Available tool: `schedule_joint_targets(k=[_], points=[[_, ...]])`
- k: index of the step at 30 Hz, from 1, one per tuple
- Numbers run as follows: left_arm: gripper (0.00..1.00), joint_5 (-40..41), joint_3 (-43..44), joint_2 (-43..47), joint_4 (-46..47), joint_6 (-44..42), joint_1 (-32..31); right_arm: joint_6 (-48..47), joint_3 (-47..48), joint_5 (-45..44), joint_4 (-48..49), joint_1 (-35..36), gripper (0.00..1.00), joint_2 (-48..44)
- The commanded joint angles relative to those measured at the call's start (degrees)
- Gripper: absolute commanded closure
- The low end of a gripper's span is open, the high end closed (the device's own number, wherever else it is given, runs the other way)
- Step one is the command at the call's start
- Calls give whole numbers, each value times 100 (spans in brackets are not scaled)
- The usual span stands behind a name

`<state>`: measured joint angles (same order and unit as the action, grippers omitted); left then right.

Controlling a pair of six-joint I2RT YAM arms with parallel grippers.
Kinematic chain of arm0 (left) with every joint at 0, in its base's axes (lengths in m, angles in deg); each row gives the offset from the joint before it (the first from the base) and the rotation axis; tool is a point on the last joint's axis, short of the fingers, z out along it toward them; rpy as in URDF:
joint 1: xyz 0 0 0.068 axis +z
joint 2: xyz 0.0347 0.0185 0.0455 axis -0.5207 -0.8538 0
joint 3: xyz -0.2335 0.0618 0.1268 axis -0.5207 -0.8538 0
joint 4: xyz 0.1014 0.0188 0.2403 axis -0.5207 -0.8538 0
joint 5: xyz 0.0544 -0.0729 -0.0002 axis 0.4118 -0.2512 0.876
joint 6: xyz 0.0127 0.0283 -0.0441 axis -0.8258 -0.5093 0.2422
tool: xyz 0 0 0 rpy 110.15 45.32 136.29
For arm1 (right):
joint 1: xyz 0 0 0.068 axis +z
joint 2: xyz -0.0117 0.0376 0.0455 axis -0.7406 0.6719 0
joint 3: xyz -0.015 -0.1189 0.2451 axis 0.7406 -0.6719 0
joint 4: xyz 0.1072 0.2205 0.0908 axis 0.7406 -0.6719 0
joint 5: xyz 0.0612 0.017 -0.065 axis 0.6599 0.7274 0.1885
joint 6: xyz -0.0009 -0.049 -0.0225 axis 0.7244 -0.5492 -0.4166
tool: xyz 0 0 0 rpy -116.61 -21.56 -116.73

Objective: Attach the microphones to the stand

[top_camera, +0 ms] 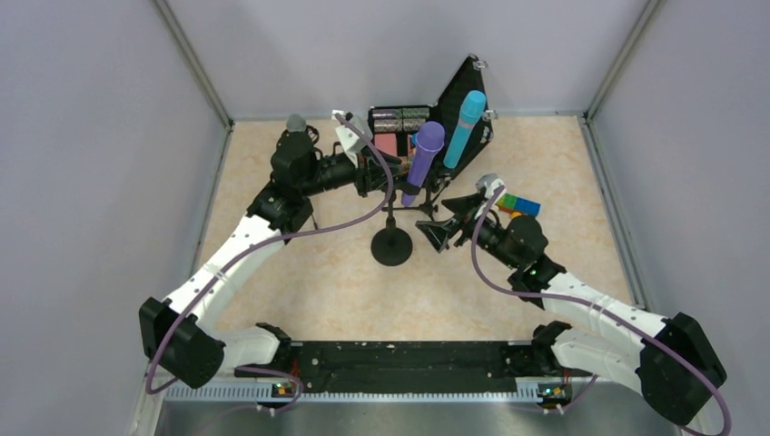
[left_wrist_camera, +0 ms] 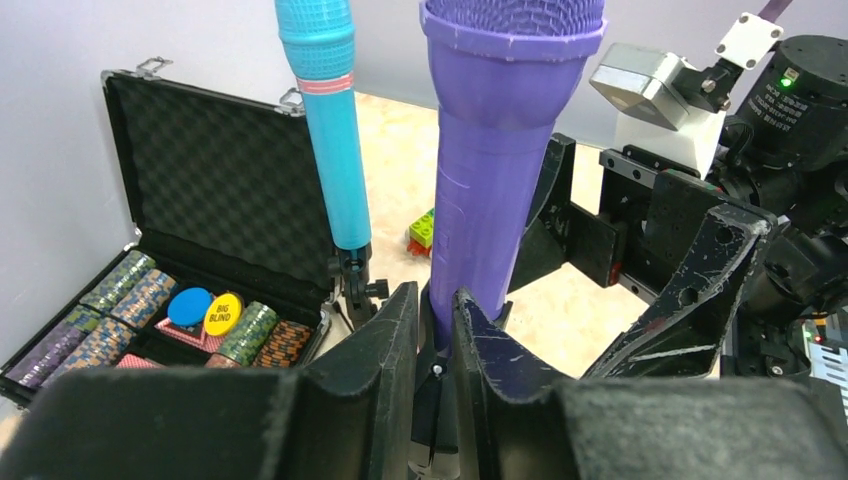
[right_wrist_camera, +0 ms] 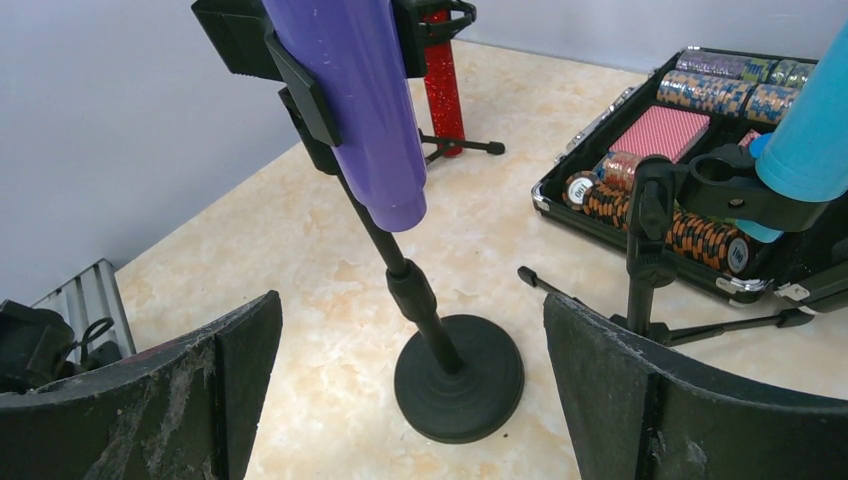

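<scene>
Standing right by this rig, and both arms are rocking the same look: the left arm [top_camera: 227, 259] and right arm [top_camera: 604, 313] are wearing chunky white shells with fat black joints in between. A purple cable [top_camera: 475, 254] is trailing along each one. The right gripper [top_camera: 449, 218] is sporting black wedge fingers [right_wrist_camera: 150, 400], all scuffed and scratched whitish. A silver camera box [left_wrist_camera: 640, 85] on a white bracket is riding the wrist, a tiny green light [left_wrist_camera: 783, 82] is glowing on a black motor housing, and a black rail [top_camera: 399, 359] is joining the bases.
</scene>
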<state>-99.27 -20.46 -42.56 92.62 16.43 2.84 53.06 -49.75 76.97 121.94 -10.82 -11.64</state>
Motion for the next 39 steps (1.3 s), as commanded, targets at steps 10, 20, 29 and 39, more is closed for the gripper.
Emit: schedule_joint_targets(k=[10,20,29,39], points=[[81,64,-574,-6,299,8,-54,82,152,-20,89,-53,1,60],[86,189,-900,-34,136,-123,-53,80,134,-45,75,-67,1,70],[99,558,-1290,155,174,-84,-50,84,128,-47,90,-67,1,93],[100,607,-1647,122,358,3,-55,110,103,-46,110,-67,1,106]])
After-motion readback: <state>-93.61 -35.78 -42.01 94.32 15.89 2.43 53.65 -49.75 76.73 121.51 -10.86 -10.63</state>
